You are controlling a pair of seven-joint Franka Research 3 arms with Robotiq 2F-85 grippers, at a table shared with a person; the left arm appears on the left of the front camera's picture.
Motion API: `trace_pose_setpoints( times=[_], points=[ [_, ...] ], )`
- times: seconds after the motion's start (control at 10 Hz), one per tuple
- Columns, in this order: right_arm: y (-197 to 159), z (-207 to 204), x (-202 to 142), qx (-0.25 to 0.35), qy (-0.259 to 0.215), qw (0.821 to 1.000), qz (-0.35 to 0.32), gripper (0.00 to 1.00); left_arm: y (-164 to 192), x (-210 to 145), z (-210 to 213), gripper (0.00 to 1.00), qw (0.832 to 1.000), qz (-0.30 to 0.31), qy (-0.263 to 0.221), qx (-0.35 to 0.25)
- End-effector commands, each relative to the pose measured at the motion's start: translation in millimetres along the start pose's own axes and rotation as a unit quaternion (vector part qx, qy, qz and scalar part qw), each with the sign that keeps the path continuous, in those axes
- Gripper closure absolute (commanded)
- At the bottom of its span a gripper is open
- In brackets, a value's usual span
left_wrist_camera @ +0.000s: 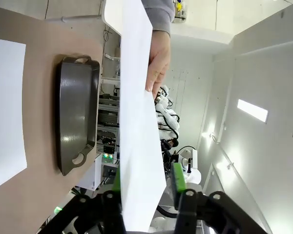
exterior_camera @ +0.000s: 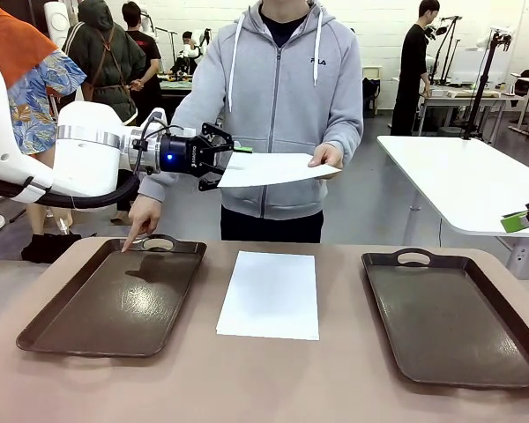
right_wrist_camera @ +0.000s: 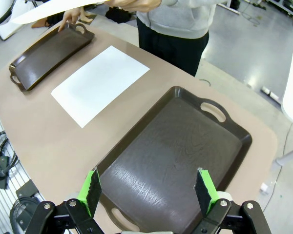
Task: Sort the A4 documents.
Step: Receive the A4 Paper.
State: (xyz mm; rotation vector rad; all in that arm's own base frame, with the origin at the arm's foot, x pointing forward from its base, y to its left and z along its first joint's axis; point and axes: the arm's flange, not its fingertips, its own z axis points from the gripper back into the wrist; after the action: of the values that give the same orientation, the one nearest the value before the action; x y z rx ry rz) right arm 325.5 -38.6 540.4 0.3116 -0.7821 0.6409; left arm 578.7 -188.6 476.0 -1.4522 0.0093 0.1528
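A person across the table holds one white A4 document (exterior_camera: pixel 278 167) out in the air by its far end with one hand (exterior_camera: pixel 326 157). My left gripper (exterior_camera: pixel 222 160) sits at that sheet's near edge, one finger above and one below. In the left wrist view the sheet (left_wrist_camera: pixel 136 122) runs between the green pads (left_wrist_camera: pixel 178 175), which still stand apart. A second A4 document (exterior_camera: pixel 270 293) lies flat on the table between the two trays. My right gripper (right_wrist_camera: pixel 149 187) hangs open over the right tray (right_wrist_camera: pixel 176 146) with nothing between its fingers.
The person's other hand (exterior_camera: pixel 141 225) points a finger at the handle of the left dark brown tray (exterior_camera: pixel 115 300). The right tray (exterior_camera: pixel 458 317) holds nothing. A white table (exterior_camera: pixel 467 176) stands behind at the right.
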Motion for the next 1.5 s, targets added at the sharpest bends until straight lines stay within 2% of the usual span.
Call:
trace_pose_setpoints(
  times=[0.0,0.1,0.3,1.1,1.2,1.3,1.4],
  points=[
    [0.0,-1.3,-0.1,0.004,-0.001,1.000,0.000,0.00,-2.6,0.2,1.3,0.76,1.000,-0.010,0.005,-0.001],
    [0.0,-1.3,-0.1,0.004,-0.001,1.000,0.000,0.00,-2.6,-0.2,0.8,0.91,1.000,-0.011,0.004,0.000],
    [0.0,-1.3,-0.1,0.004,-0.001,1.000,0.000,0.00,-3.1,-0.1,0.6,1.00,1.000,-0.018,0.003,-0.014],
    [0.0,-1.3,-0.1,0.004,-0.001,1.000,0.000,0.00,4.3,-3.8,-0.7,1.00,0.999,-0.024,0.025,-0.025],
    [0.0,-1.3,-0.1,0.004,-0.001,1.000,0.000,0.00,1.1,-7.4,1.7,1.00,0.997,-0.052,0.054,-0.011],
    [0.0,-1.3,-0.1,0.004,-0.001,1.000,0.000,0.00,0.0,-3.4,-2.7,1.00,1.000,-0.009,0.017,-0.007],
    [0.0,-1.3,-0.1,0.004,-0.001,1.000,0.000,0.00,0.0,-3.4,-2.7,1.00,1.000,-0.009,0.017,-0.007]
  ],
)
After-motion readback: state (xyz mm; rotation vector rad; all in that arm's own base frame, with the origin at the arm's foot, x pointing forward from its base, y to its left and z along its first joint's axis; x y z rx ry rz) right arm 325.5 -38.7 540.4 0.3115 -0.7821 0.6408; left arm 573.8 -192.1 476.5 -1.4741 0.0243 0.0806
